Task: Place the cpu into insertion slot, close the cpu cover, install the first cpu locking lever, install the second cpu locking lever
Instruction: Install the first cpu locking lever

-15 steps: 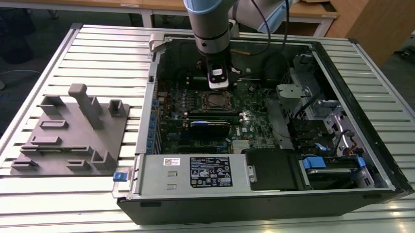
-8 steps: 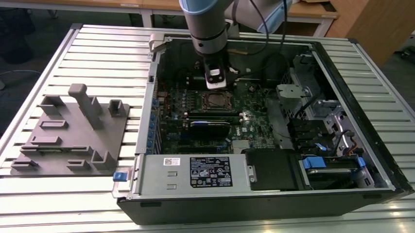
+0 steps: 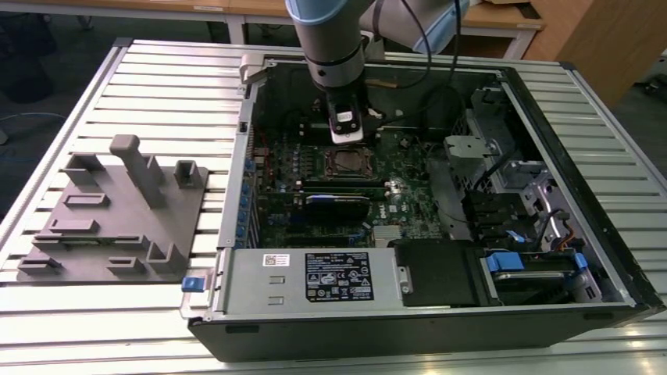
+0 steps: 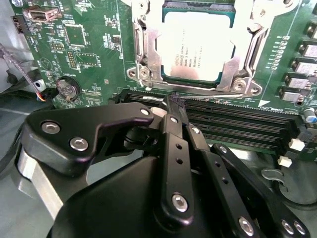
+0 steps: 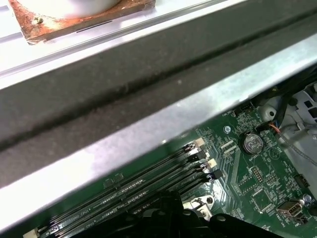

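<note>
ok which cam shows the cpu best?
The second wrist view. The cpu is close and face-on there, its silvery top framed by the cpu cover. In the exterior view the cpu is small and distant. The first wrist view looks along the memory slots instead.

Exterior view: open PC case (image 3: 417,337) on slatted table (image 3: 156,70); grey jig (image 3: 115,219) at case's 9 o'clock, PSU (image 3: 312,275) inside at 6. Second wrist view: RAM slots (image 4: 233,116), coin batt. (image 4: 67,88) on green mobo (image 4: 99,44).
</note>
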Available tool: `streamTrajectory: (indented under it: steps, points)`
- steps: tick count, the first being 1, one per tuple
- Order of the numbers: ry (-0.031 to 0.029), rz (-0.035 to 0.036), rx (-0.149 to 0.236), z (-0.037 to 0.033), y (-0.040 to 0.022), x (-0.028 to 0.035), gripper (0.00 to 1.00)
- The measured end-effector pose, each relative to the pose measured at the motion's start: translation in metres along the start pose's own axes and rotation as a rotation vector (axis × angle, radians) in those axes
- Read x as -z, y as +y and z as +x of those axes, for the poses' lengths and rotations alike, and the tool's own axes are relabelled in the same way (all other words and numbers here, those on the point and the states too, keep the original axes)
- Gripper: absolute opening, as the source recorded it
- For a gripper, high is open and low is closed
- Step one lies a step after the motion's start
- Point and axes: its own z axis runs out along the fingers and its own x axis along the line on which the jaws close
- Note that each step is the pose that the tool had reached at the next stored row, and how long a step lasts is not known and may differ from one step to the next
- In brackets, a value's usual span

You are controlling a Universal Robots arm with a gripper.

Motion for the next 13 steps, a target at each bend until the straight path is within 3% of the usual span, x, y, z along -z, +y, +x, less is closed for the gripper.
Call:
streamTrajectory:
  steps: [9,13]
  points:
    - [-0.0052,-0.0031,0.001,0.0006,-0.0003,0.0002,0.11]
    - [-0.0196,-0.0128,0.007,0.0009,-0.0005,0.0002,0.11]
